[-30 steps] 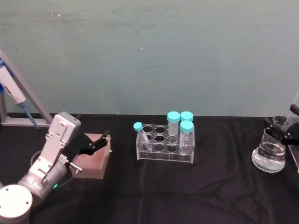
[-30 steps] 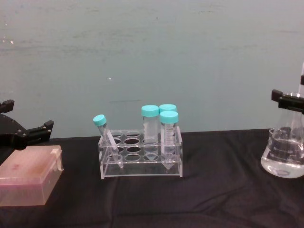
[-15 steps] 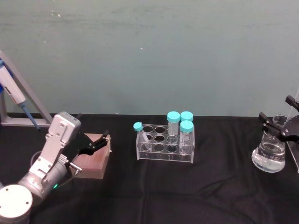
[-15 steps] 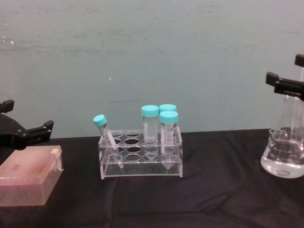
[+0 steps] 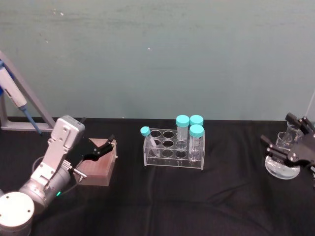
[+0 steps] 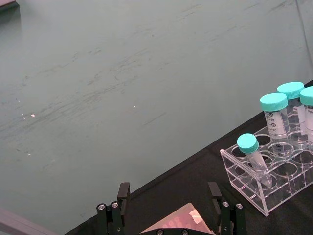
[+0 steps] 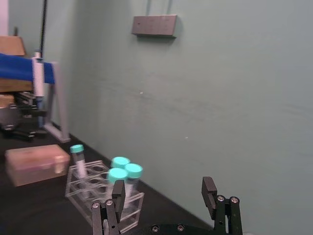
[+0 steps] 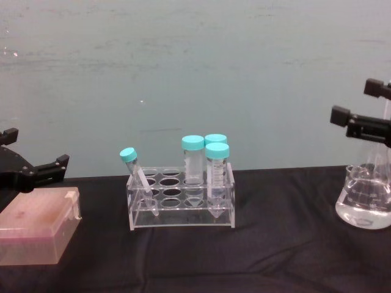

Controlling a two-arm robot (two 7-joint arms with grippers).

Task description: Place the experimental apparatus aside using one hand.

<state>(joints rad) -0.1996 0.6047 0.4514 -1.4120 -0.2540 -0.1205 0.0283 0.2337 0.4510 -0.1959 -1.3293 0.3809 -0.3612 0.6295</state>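
- The conical flask (image 5: 282, 164) with clear liquid stands on the black cloth (image 5: 197, 196), well to the right of the tube rack (image 5: 173, 153), and upright.
- A second ago the right gripper (image 5: 286, 138) was already open at the flask's neck; half a second ago its fingers were still apart; now they are spread wide and hold nothing, and the gripper has lifted above and slightly in front of the flask's mouth.
- In the chest view the right gripper's black fingers (image 8: 360, 122) sit above the flask's rim (image 8: 366, 174), apart from the glass.
- Judging from this, the flask has just been released at the right side, so that placing step looks finished and the arm is backing off.
- The rack, with four teal-capped tubes (image 8: 204, 162) in it, stays in the middle of the cloth, unmoved.
- The left gripper (image 5: 101, 150) stays parked well to the left of the rack, fingers wide, poised over the pinkish box (image 8: 36, 232) without gripping it.
- If the rack also counts as apparatus, it is not yet set aside.
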